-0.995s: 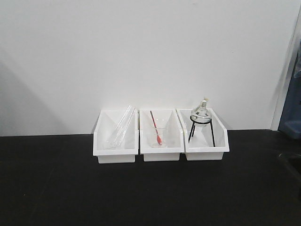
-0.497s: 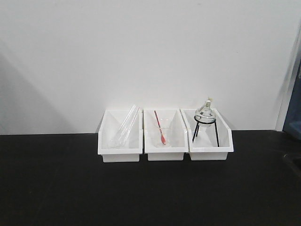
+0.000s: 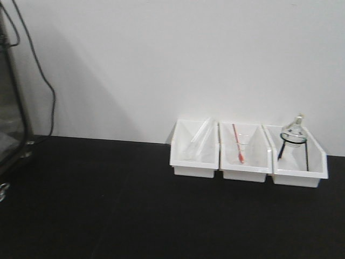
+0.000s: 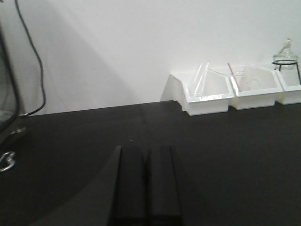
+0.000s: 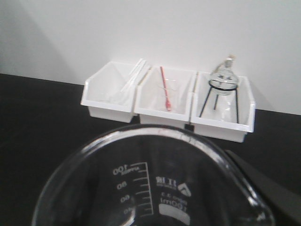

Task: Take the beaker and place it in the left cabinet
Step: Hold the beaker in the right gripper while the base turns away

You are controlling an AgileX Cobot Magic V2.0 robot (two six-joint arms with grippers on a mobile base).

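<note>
Right wrist-mounted view: the beaker (image 5: 141,188) fills the lower frame, rim toward the camera, with its white printed scale legible on the glass. It is on the near side of the three white bins (image 5: 165,101), above the black tabletop (image 5: 42,122) and well apart from the bins. My right gripper (image 5: 155,212) is clamped on it. Only one dark finger (image 5: 265,183) shows, against the right side of the glass.

Bin contents: glass tubes (image 5: 127,84) in the left bin, a clear vessel with a red rod (image 5: 165,89) in the middle bin, and a round flask on a black tripod (image 5: 223,82) in the right bin.

Left wrist view: my left gripper (image 4: 146,150) is low over the tabletop, in front of and left of the bins. Its fingers are together with nothing between them.

Front view: a dark-framed structure (image 3: 12,108) with a black cable (image 3: 46,86) stands well to the left of the bins.
</note>
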